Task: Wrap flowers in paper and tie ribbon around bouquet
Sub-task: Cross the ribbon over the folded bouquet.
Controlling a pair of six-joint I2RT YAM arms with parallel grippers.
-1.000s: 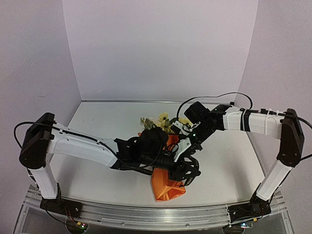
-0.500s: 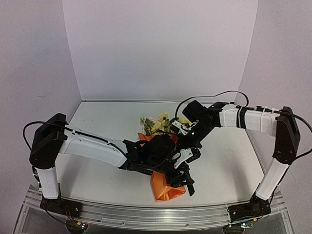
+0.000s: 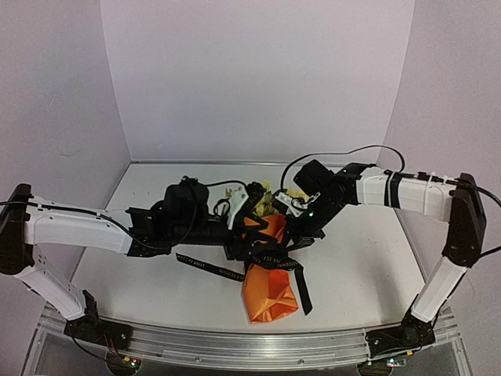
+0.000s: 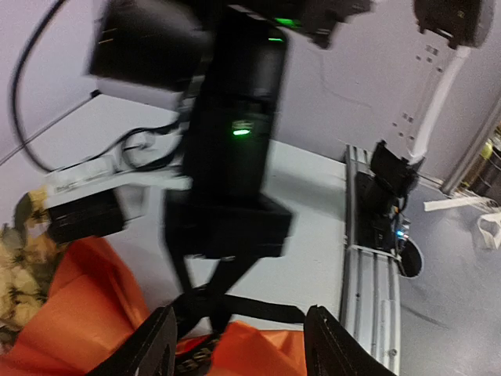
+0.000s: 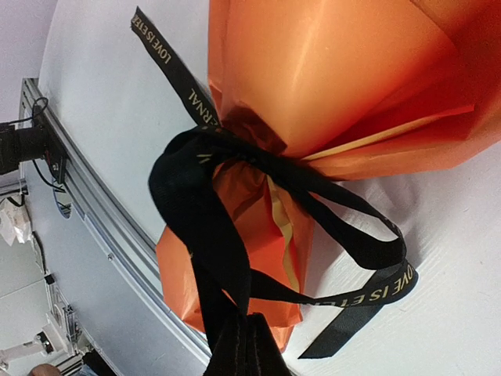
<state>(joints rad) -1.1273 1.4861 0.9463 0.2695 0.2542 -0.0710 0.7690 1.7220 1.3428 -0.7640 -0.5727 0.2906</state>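
Note:
The bouquet (image 3: 270, 286) lies on the table as an orange paper (image 5: 313, 78) cone, with its yellow inner side showing at a fold. The flowers (image 3: 262, 200) stick out of its far end. The black ribbon (image 3: 270, 255) is looped and knotted round the cone's waist (image 5: 211, 149). One tail trails left on the table and another runs right. My right gripper (image 5: 246, 348) is shut on a ribbon strand, just right of the cone (image 3: 297, 237). My left gripper (image 4: 246, 345) stands open at the cone's left side (image 3: 243, 233). A ribbon strand and orange paper show between its fingers.
A metal rail (image 3: 235, 345) runs along the near table edge, also seen in the left wrist view as a rail (image 4: 372, 266). Pale walls close the back and both sides. The right arm's black cable (image 3: 344, 153) arcs above the table.
My left arm has pulled back to the left, off the cone's middle. A ribbon tail now lies stretched out on the table to the left. My right gripper keeps its hold.

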